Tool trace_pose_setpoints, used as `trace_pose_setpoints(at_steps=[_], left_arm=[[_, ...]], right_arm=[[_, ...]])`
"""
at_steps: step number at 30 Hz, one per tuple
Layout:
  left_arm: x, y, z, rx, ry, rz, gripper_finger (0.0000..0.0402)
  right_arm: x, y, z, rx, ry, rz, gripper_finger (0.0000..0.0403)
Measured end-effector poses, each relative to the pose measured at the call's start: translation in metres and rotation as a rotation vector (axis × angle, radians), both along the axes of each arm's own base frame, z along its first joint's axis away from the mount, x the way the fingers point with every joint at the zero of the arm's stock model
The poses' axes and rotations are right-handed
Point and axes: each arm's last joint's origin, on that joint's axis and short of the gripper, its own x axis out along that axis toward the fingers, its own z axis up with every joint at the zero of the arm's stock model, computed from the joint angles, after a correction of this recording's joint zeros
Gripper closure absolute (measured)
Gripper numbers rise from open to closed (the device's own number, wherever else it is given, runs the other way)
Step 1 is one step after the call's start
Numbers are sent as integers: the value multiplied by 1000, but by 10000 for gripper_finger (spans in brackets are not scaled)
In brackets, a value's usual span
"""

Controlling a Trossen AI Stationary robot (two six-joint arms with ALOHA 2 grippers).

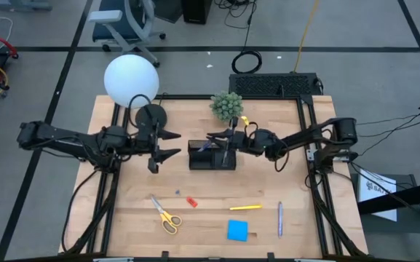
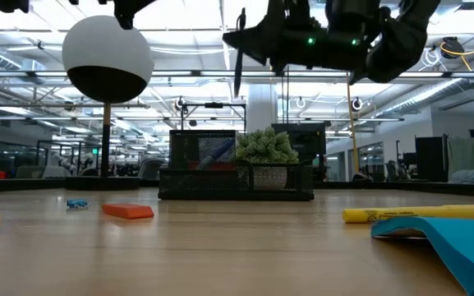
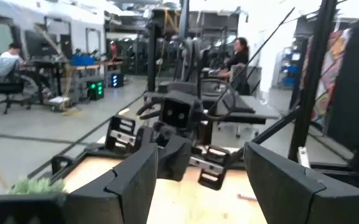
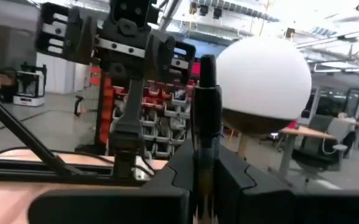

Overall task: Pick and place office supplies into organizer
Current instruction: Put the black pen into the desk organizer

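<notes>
- The wooden tabletop (image 1: 133, 218) stands on a grey tiled floor; an open workshop with desks and seated people shows beyond it.
- A white globe lamp (image 1: 131, 80) and a green plant ball (image 1: 226, 105) sit toward the far edge.
- The black organizer (image 1: 212, 156) rests at the tabletop's middle.
- The right claw (image 1: 226, 137) hangs just over the organizer, clenched on a black pen (image 4: 205, 134) held upright.
- The left claw (image 1: 175, 144), released and empty, hovers just beside the organizer's left side.
- Near the front edge lie yellow-handled scissors (image 1: 166, 215), a red piece (image 1: 191, 201), a tiny blue piece (image 1: 177, 192), a yellow marker (image 1: 245, 207), a blue sticky-note pad (image 1: 238, 230) and a blue-grey pen (image 1: 280, 219), all well apart from both claws.
</notes>
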Motion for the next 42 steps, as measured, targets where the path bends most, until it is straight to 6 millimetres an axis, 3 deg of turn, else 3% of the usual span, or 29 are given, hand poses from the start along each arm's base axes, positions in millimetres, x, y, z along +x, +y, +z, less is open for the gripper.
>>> trace_pose_setpoints(at_steps=[5,11,28,42], left_arm=[[15,-1,-13,18,53,66,156],[24,6,-9,11,-37,110,156],[19,8,-5,-11,-50,66,156],[19,9,-4,10,-60,71,156]], right_arm=[[4,-4,-11,42,-1,23,383],[8,-6,-23,89,-6,30,383],[18,-10,-67,136,17,29,383],[25,-15,-87,160,72,11,383]])
